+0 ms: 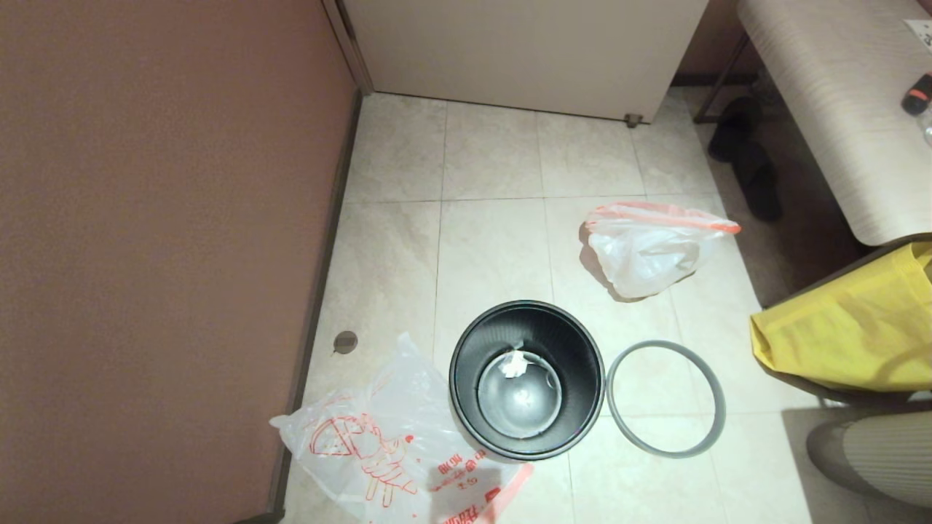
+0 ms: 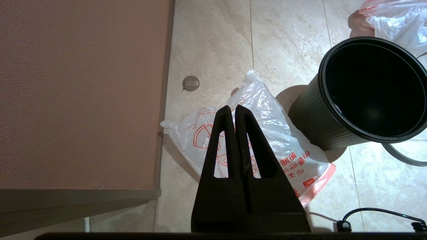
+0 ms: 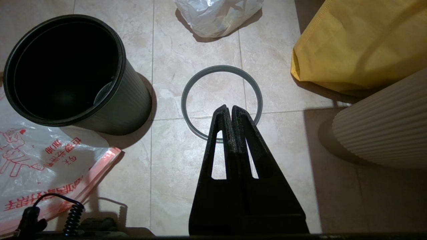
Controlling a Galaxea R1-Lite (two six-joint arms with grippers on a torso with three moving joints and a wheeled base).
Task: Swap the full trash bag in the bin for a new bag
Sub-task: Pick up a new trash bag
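The black bin (image 1: 526, 378) stands upright on the tiled floor with no liner; a small white scrap lies on its shiny bottom. Its grey rim ring (image 1: 666, 399) lies flat on the floor to its right. The full trash bag (image 1: 650, 247), white with an orange-red band, sits beyond the bin to the right. The new bag (image 1: 393, 444), printed with a red cartoon, lies flat to the bin's left. My left gripper (image 2: 232, 107) hangs shut and empty above the new bag (image 2: 267, 133). My right gripper (image 3: 229, 107) hangs shut and empty above the ring (image 3: 221, 100). Neither gripper shows in the head view.
A reddish-brown wall (image 1: 160, 240) runs along the left and a white door (image 1: 524, 51) closes the far side. A yellow fabric bag (image 1: 852, 327) and a bench (image 1: 837, 102) stand at the right, dark slippers (image 1: 750, 156) beneath. A ribbed pale object (image 1: 874, 451) is at the near right.
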